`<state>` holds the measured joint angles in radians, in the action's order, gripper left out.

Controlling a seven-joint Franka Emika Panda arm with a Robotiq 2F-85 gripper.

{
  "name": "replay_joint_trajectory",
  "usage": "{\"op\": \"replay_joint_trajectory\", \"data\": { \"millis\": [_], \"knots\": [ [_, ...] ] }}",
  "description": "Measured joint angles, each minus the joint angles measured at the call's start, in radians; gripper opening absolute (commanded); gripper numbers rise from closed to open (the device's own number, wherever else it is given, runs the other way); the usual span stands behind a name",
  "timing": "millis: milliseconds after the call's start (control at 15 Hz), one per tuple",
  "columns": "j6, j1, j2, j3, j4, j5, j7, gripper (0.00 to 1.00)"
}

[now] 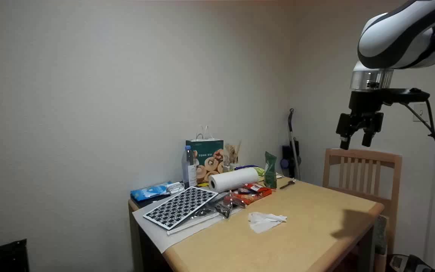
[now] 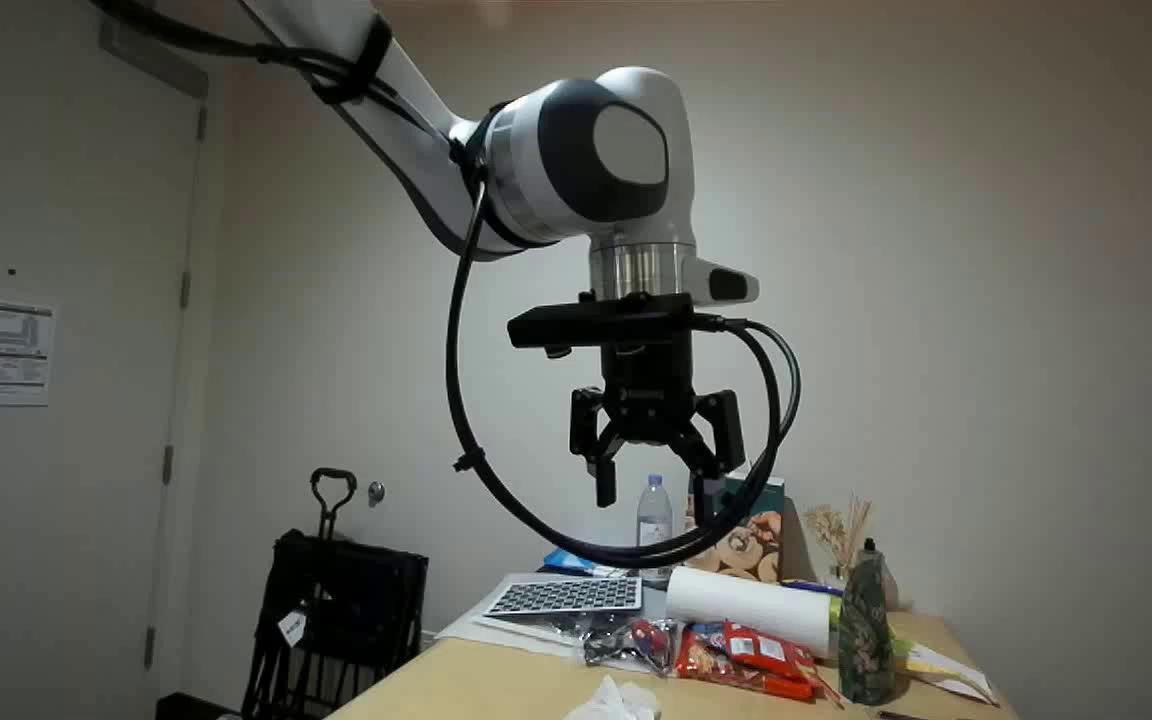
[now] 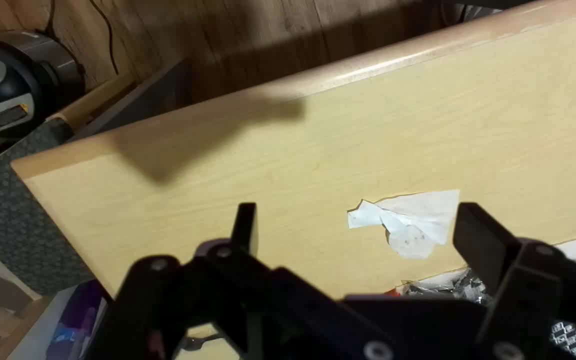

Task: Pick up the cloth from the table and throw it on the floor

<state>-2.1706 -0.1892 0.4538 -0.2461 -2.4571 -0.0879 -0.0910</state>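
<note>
A crumpled white cloth [image 1: 264, 221] lies on the light wooden table [image 1: 315, 204], near the middle. In an exterior view only the top of the cloth [image 2: 616, 702] shows at the bottom edge. In the wrist view the whole cloth [image 3: 418, 215] shows, spread with a folded corner, toward the right finger. My gripper [image 1: 355, 144] is open and empty, high above the table toward the chair side. It also shows open in an exterior view [image 2: 654, 505] and in the wrist view [image 3: 357, 210]. The wooden floor [image 3: 278, 30] shows beyond the table edge.
A paper towel roll [image 1: 236, 179], red snack packets [image 1: 253, 193], a checkered board [image 1: 181, 207], a bottle [image 1: 189, 166] and a green bag [image 1: 270, 170] stand or lie at the wall side. A chair [image 1: 361, 170] stands at the table's end. A black appliance [image 3: 13, 75] is on the floor.
</note>
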Motion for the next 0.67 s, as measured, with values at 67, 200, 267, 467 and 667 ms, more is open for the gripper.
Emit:
{"op": "replay_joint_trajectory", "data": {
  "millis": [67,200,267,467,667],
  "knots": [
    [0.0,0.0,0.0,0.0,0.0,0.0,0.0,1.0],
    [0.0,0.0,0.0,0.0,0.0,0.0,0.0,1.0],
    [0.0,0.0,0.0,0.0,0.0,0.0,0.0,1.0],
    [0.001,0.0,-0.001,0.002,0.0,0.001,0.0,1.0],
    [0.003,0.019,-0.025,0.01,0.013,0.003,0.0,1.0]
  ]
}}
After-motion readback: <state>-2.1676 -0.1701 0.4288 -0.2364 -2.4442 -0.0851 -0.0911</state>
